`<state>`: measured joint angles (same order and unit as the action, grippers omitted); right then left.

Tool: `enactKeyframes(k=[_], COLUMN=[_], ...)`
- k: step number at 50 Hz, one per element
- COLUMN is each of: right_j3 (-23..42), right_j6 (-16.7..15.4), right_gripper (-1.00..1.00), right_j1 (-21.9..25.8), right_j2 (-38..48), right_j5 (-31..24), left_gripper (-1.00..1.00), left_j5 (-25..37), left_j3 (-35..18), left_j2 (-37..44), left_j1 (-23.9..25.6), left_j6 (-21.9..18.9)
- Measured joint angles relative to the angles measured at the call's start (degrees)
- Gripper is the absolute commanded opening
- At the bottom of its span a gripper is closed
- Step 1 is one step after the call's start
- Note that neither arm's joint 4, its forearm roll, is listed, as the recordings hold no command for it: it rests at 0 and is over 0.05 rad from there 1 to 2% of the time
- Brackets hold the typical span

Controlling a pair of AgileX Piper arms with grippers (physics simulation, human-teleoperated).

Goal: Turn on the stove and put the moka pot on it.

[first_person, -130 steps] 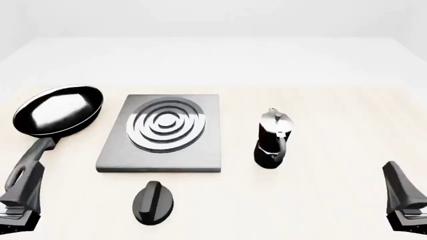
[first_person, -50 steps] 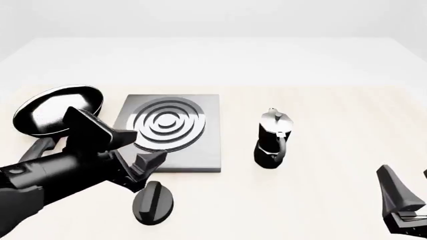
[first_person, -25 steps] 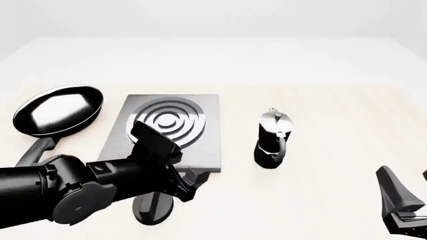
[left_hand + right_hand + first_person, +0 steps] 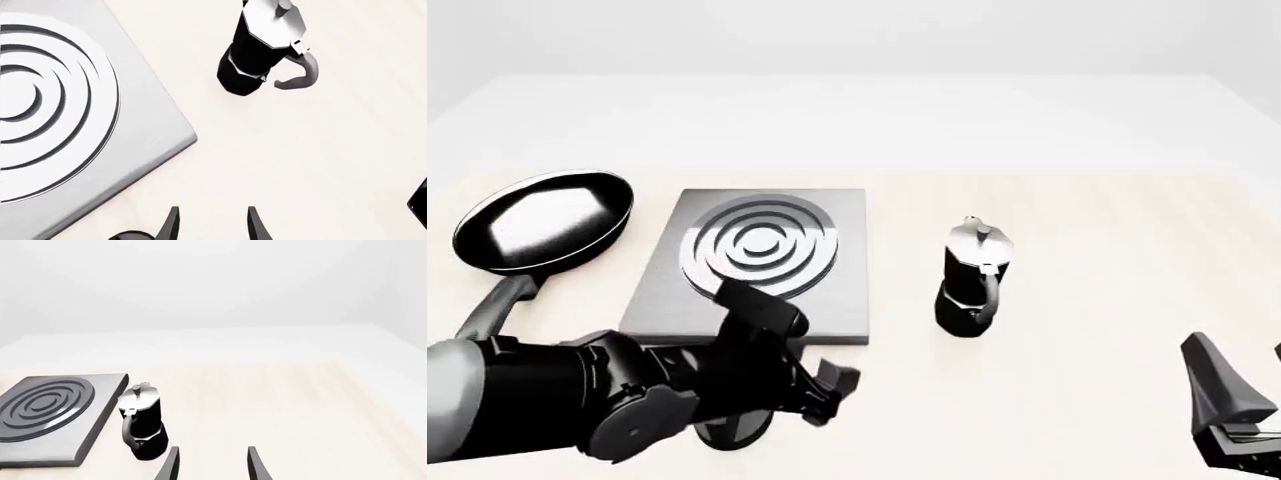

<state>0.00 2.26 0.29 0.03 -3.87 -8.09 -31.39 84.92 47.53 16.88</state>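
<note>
Surface (image 4: 1094, 200): pale, matte wood-grain top, fading to white at its far side.
Left arm (image 4: 547, 400): bulky glossy black links and round joints, reaching in low across the near left, covering most of the knob.
Stove (image 4: 827, 300): flat square dark-grey slab with a smooth matte face; its round burner (image 4: 761, 245) is a set of concentric silver rings stepped like shallow grooves. It lies left of centre.
Frying pan (image 4: 545, 220): round, shiny black bowl with a long dark handle pointing toward the near edge, just left of the stove.
Moka pot (image 4: 972, 275): small, black and faceted, pinched at the waist, silver lid with a knob, curved black handle on its near side. It stands upright on the surface, right of the stove and apart from it.
Knob (image 4: 737, 430): black oval, only its near end showing under the arm, in front of the stove.
Left claw (image 4: 827, 388): two thin tapered black fingers spread apart, empty, low beside the knob.
Right claw (image 4: 211, 465): slim pointed fingers parted, gripping nothing, at the near right, well apart from the pot.
</note>
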Motion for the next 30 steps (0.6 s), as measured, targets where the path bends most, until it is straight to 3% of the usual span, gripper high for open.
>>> enactKeyframes(k=[30], right_j3=[0.0], right_j6=[-0.1], right_gripper=[1.0], right_j1=[-0.4], right_j2=[0.0], right_j5=[-0.3], left_gripper=[1.0], left_j5=[-3.8], left_j3=[3.0], left_j2=[2.4], left_j1=[-0.7], left_j6=[7.4])
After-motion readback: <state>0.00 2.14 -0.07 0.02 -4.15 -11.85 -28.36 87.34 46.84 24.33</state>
